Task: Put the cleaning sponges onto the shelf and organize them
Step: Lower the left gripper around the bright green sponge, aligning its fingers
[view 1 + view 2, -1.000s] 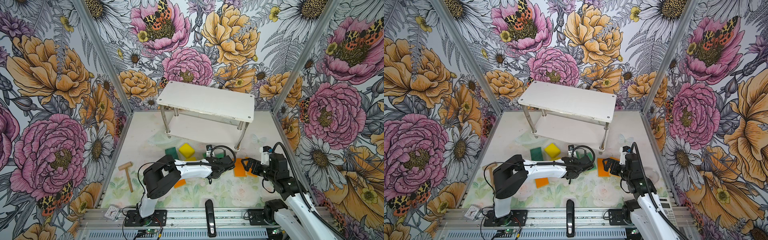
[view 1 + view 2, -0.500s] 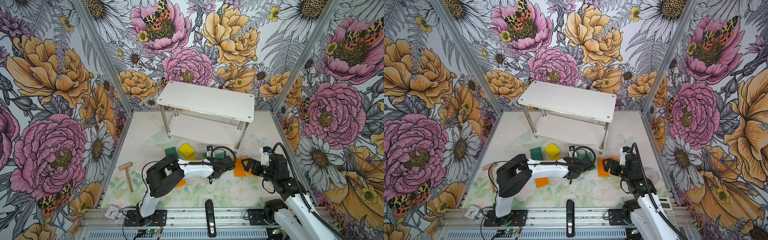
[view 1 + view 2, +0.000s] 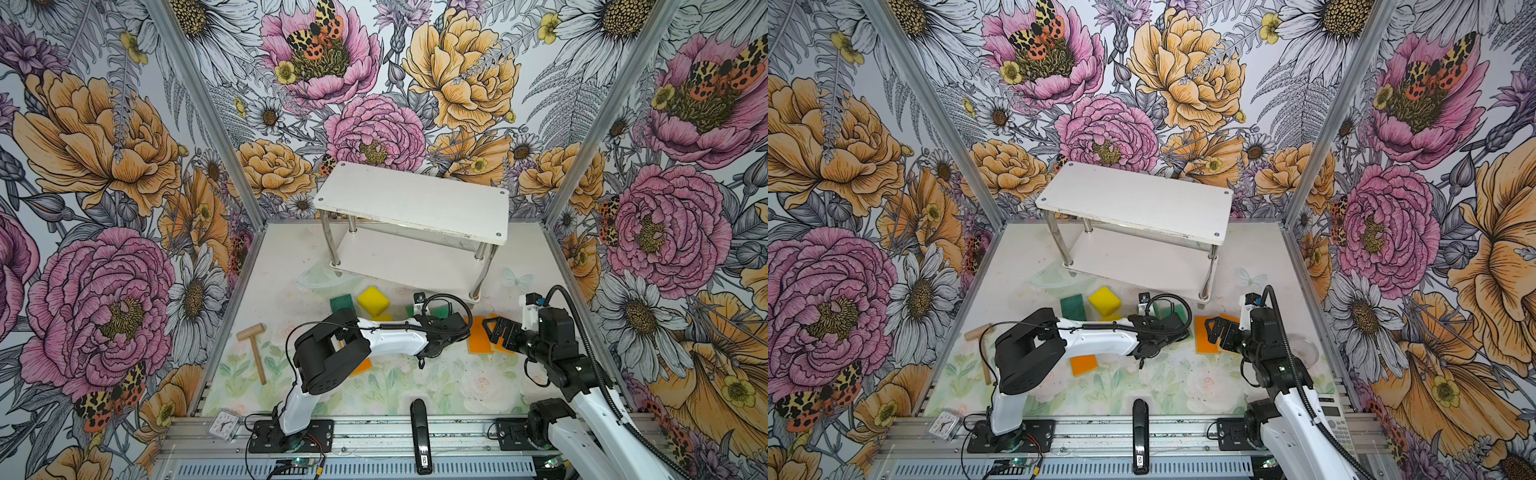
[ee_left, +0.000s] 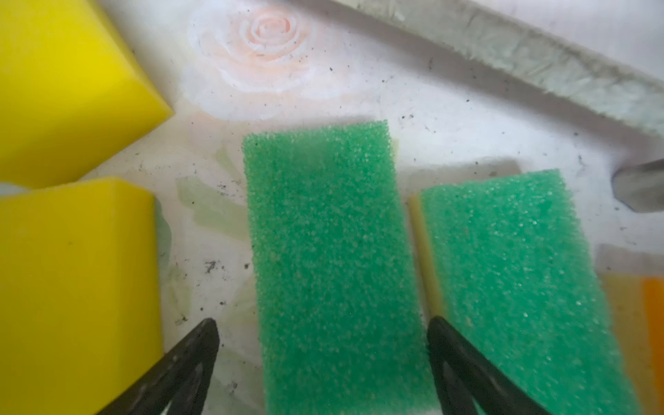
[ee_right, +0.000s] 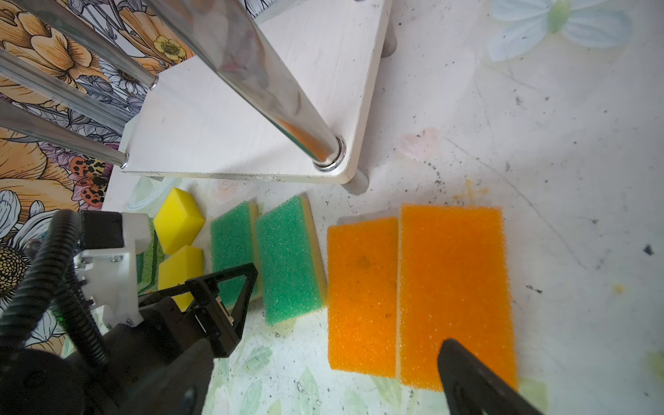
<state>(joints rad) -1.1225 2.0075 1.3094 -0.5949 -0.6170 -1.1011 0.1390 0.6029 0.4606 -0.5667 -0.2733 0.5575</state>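
Before the shelf, left end effector wide astride a green sponge, right end effector wide.

Sponges in a row on the table before the shelf, mallet well apart leftward.

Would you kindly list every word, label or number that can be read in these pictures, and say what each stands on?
No text reads clearly enough to quote.
Clock: dial numerals, too small to read.
Black bar: white label near its end, too small to read.
Keypad: keys and display, too blurred to read.
Sponges and shelf: no markings visible.
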